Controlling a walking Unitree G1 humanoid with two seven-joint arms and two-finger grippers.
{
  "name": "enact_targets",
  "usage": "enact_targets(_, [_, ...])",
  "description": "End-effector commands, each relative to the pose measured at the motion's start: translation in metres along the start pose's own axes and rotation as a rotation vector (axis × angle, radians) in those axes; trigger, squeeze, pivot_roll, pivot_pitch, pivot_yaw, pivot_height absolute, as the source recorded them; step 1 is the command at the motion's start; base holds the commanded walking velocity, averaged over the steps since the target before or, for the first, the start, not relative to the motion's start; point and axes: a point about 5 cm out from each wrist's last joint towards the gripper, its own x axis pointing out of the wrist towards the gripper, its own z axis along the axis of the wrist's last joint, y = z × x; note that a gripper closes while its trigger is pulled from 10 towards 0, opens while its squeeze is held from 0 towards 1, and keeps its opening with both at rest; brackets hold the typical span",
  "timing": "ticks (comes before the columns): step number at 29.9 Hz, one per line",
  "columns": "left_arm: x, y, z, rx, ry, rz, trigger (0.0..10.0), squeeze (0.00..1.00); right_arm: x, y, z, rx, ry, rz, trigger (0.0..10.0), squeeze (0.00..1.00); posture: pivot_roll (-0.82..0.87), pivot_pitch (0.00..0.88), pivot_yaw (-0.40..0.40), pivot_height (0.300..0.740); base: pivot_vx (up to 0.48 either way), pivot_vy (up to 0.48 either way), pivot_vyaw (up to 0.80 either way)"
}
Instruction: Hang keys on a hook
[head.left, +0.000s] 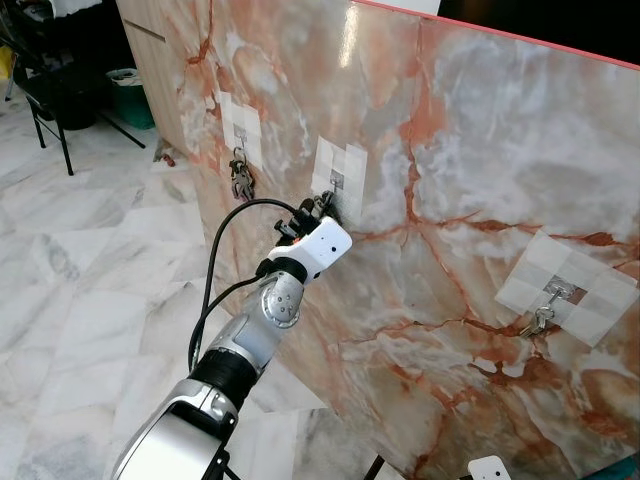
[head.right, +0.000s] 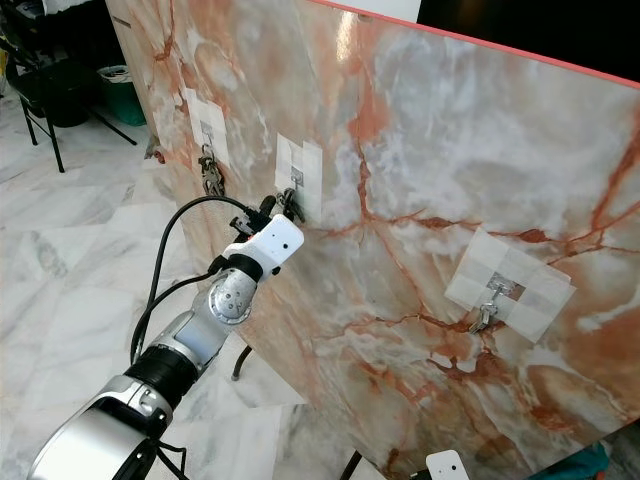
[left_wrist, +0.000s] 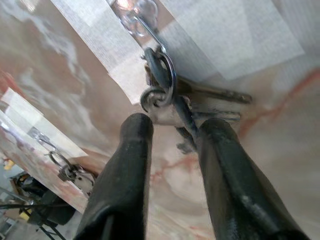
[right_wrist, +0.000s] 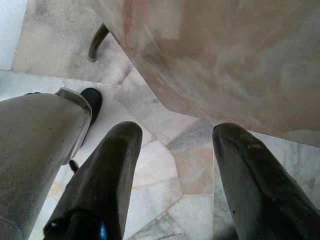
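Note:
A bunch of keys (left_wrist: 210, 100) hangs by its ring (left_wrist: 160, 82) from the middle wire hook (left_wrist: 142, 25), which is taped to the upright marble board (head.left: 460, 150). My left gripper (left_wrist: 170, 127) is raised to that hook (head.left: 337, 182), with its black fingers (left_wrist: 135, 150) apart on either side of the lower end of the bunch. One fingertip lies close against the keys, the other just below the ring. My right gripper (right_wrist: 175, 135) hangs low and open over the floor, holding nothing.
Two more taped hooks carry keys, one further left (head.left: 240, 178) and one at the right (head.left: 548, 308). The board leans over a marble tile floor (head.left: 90, 300) on a metal leg (right_wrist: 97, 42). A chair (head.left: 50, 110) and a green bin (head.left: 130, 95) stand far left.

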Motion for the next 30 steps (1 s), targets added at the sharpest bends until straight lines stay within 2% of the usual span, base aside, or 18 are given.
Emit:
enact_targets(1, [-0.003,-0.001,0.003,-0.004,-0.017,-0.010,10.0,1.00,0.000,-0.003,0.001,0.008,0.000,-0.007,10.0,0.00,-0.07,0.000,-0.065,0.740,0.000,0.000,0.00])
enact_targets(9, [-0.018,-0.001,-0.004,-0.042,0.002,0.015,10.0,1.00,0.000,-0.003,0.000,0.006,0.001,-0.006,10.0,0.00,-0.06,0.000,-0.071,0.740,0.000,0.000,0.00])
enact_targets(11, [-0.026,-0.001,-0.005,-0.098,0.018,0.019,10.0,1.00,0.000,-0.003,0.000,0.004,0.002,-0.006,10.0,0.00,-0.06,0.000,-0.072,0.740,0.000,0.000,0.00])
enact_targets(13, [-0.030,-0.001,-0.006,-0.116,0.022,0.018,10.0,1.00,0.000,-0.003,0.000,0.003,0.002,-0.006,10.0,0.00,-0.06,0.000,-0.072,0.740,0.000,0.000,0.00])
enact_targets(15, [-0.043,0.001,-0.012,-0.179,0.052,0.024,10.0,1.00,0.000,-0.004,0.000,0.003,0.003,-0.007,10.0,0.00,-0.06,0.000,-0.073,0.740,0.000,0.000,0.00])
enact_targets(16, [-0.043,0.001,-0.012,-0.179,0.052,0.024,10.0,1.00,0.000,-0.004,0.000,0.003,0.003,-0.007,10.0,0.00,-0.06,0.000,-0.073,0.740,0.000,0.000,0.00])
enact_targets(17, [-0.048,0.002,-0.016,-0.198,0.064,0.022,10.0,0.13,0.000,-0.004,0.000,0.002,0.003,-0.008,10.0,0.00,-0.05,0.000,-0.073,0.740,0.000,0.000,0.00])
enact_targets(18, [-0.053,0.003,-0.019,-0.215,0.078,0.019,10.0,0.00,0.000,-0.004,0.000,0.001,0.004,-0.008,10.0,0.00,-0.05,0.000,-0.074,0.740,0.000,0.000,0.00])
enact_targets(24, [-0.087,0.009,-0.049,-0.338,0.224,0.017,10.0,0.00,0.000,-0.005,0.000,-0.008,0.007,-0.007,10.0,0.00,-0.04,0.000,-0.071,0.740,0.000,0.000,0.00])
enact_targets(25, [-0.099,0.015,-0.059,-0.382,0.282,0.043,10.0,0.00,0.000,-0.005,0.000,-0.008,0.007,-0.007,10.0,0.00,-0.04,0.000,-0.063,0.740,0.000,0.000,0.00])
enact_targets(30, [-0.122,0.027,-0.082,-0.366,0.402,0.072,10.0,0.00,0.000,-0.005,0.000,-0.006,0.009,-0.009,10.0,0.00,-0.04,0.000,-0.056,0.740,0.000,0.000,0.00])
